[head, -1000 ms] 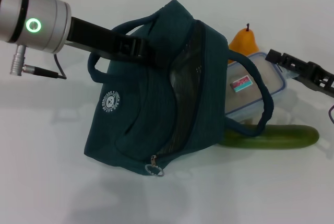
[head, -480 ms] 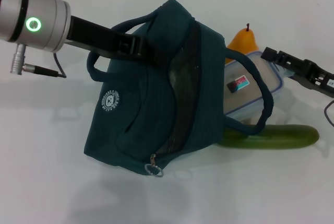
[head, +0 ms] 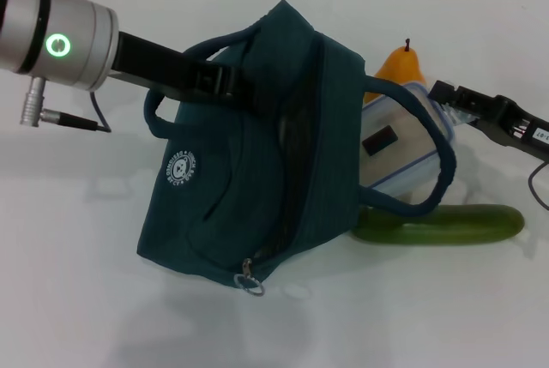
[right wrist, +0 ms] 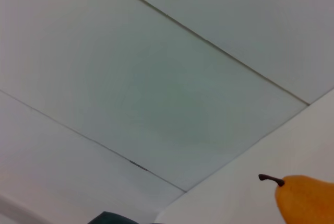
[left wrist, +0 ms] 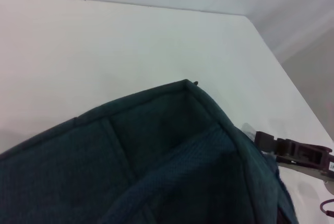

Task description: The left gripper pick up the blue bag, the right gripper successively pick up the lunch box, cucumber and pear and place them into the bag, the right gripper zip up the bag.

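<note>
The blue bag [head: 249, 188] hangs tilted over the table, its zip open along the side facing the food. My left gripper [head: 225, 83] is shut on the bag's top edge and holds it up; the bag's fabric fills the left wrist view [left wrist: 156, 161]. The clear lunch box [head: 396, 149] is tipped up, with one end at the bag's opening, under the bag's handle. My right gripper [head: 448, 100] is closing on the box's far rim and also shows in the left wrist view [left wrist: 292, 151]. The orange pear [head: 400, 66] stands behind the box and shows in the right wrist view [right wrist: 308, 198]. The green cucumber [head: 446, 224] lies on the table in front of the box.
The white table [head: 103, 299] stretches around the bag. The left arm's silver body [head: 51, 38], with a green ring light, reaches in from the upper left. The zip pull ring [head: 250, 283] hangs at the bag's lower corner.
The right gripper has moved left and lifted the lunch box's outer end, so the box tilts and slides further towards the bag's opening. The bag and the left arm have barely moved.
</note>
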Tool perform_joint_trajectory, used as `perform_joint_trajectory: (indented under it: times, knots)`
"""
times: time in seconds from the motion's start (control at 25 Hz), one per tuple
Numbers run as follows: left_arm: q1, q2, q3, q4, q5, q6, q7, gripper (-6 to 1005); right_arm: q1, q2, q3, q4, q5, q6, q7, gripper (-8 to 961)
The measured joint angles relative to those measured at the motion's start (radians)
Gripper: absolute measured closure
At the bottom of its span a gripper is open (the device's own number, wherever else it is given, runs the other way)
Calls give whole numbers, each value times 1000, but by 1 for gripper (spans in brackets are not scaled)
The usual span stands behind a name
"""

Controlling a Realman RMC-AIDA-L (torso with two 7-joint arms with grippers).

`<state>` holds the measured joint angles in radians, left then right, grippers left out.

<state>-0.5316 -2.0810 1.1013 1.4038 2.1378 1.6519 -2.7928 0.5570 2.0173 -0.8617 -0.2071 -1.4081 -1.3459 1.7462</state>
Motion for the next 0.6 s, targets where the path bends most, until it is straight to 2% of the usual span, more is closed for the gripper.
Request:
perform_joint_trajectory:
  times: [0.4,0.6]
  knots:
    - [-18,6,0,-49,-1,1,24,937,21,5,-13,19,-7,0,10,767]
    - [-19,10,-1,-49,-2,2,34,937,30,9,-27,26,-1,0,3,817]
